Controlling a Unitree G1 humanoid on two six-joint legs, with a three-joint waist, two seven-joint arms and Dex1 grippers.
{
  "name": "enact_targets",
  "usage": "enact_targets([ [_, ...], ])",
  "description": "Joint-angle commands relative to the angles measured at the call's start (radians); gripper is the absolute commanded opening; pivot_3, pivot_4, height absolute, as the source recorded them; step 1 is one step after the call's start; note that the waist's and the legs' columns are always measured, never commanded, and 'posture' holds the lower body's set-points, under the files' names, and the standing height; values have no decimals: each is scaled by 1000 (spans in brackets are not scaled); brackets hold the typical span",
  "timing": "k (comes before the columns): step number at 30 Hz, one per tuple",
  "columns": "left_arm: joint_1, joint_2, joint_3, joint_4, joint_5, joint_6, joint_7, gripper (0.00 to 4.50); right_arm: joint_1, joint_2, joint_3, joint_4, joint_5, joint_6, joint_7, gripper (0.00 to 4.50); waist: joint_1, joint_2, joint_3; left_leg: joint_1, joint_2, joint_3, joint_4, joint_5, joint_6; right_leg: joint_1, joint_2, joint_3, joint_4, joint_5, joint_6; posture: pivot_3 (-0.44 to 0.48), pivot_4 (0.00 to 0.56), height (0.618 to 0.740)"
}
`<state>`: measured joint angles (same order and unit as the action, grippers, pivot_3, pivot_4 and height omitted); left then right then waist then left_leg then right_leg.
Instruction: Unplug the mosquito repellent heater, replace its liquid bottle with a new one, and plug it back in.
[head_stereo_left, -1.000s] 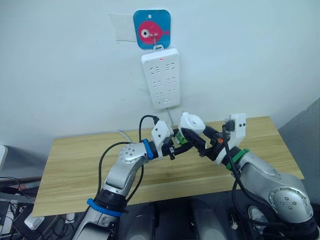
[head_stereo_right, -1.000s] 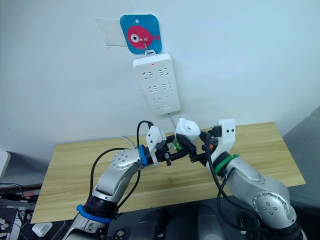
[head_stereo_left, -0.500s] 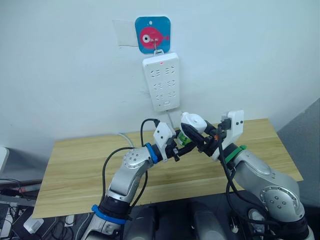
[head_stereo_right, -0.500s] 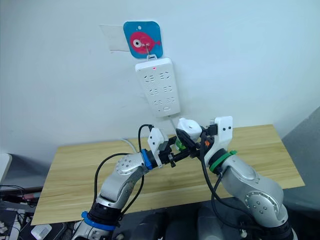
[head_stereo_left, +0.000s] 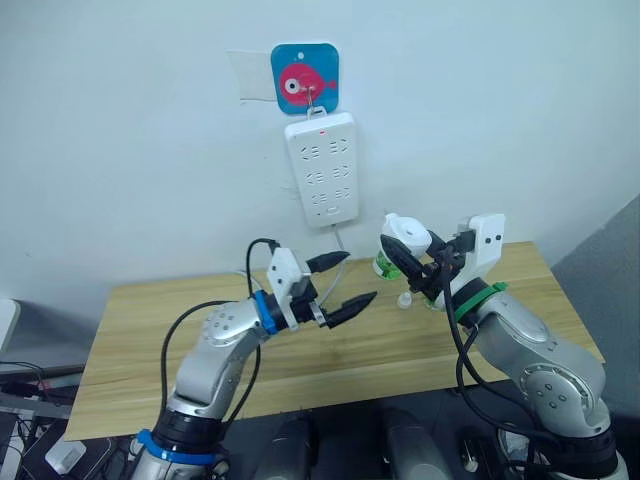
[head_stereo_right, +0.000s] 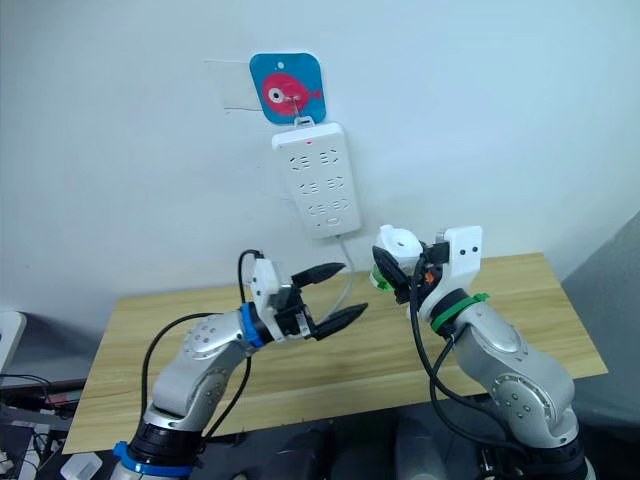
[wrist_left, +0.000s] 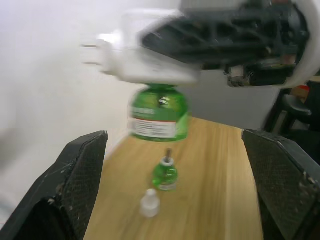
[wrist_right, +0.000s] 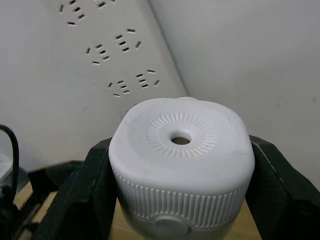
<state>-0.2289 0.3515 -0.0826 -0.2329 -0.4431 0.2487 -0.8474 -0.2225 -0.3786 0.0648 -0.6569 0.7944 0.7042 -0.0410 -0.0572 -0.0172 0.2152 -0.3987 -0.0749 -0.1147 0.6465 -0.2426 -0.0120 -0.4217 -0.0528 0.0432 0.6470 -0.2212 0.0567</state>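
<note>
Two tools well apart: right tool (head_stereo_left: 412, 262) grips the mosquito repellent heater (head_stereo_left: 406, 238), left tool (head_stereo_left: 345, 281) gapes empty.

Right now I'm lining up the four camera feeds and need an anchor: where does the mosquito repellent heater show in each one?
Left eye view: mosquito repellent heater held by the right hand, below and right of the power strip.
Right eye view: right of centre, again below and right of the strip.
Left wrist view: near the top, green bottle under it.
Right wrist view: centre, vent hole facing the camera.
Shared landmark: the power strip, in three of the views.
</note>
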Motion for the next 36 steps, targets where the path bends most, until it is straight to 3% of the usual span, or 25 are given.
enact_targets([
  [1, -107, 58, 117, 47, -60, 4, -20, 4500, -31, -3, 21, -45, -71, -36, 47, 3028, 1, 0, 0, 0, 0, 0, 0, 0, 0, 0, 0, -1, 0, 0, 0, -134, 172, 740],
  [6, -239, 116, 161, 273, 11, -114, -59, 4500, -53, 38, 22, -36, -91, -22, 71, 3028, -2, 0, -1, 1, 0, 1, 0, 0, 0, 0, 1, 0, 0, 0, 0, -137, 175, 740],
  [12, -397, 97, 137, 513, 82, -247, -93, 4500, -106, 53, 6, -30, -102, 0, 98, 3028, 0, 0, -1, 0, 0, 0, 0, 0, 0, 0, 0, 0, 0, 0, 0, -142, 177, 740],
  [23, -528, 21, 119, 700, 79, -291, -211, 4500, -160, 64, 32, -12, -135, 24, 150, 3028, -22, 0, -1, 0, 0, 0, 0, 0, 0, -1, -1, 0, 1, 0, 0, -163, 176, 740],
  [26, -541, 20, 131, 708, 74, -282, -221, 3889, -161, 69, 35, -7, -141, 26, 164, 3028, -27, 0, -1, 0, 0, -1, 0, 0, 0, -1, -1, 0, 1, 0, 0, -164, 175, 740],
  [33, -540, 48, 158, 699, 49, -226, -242, 1665, -155, 61, 49, 6, -166, 43, 205, 3028, -32, 0, -1, 0, 0, -1, 0, 0, 0, -2, -1, 0, 1, 0, 0, -153, 171, 740],
  [36, -546, 44, 168, 699, 37, -204, -235, 1366, -166, 74, 70, 16, -180, 55, 206, 3028, -30, 0, -1, 0, 0, -1, 0, 0, 0, -2, -1, 0, 1, 0, 0, -145, 169, 740],
])
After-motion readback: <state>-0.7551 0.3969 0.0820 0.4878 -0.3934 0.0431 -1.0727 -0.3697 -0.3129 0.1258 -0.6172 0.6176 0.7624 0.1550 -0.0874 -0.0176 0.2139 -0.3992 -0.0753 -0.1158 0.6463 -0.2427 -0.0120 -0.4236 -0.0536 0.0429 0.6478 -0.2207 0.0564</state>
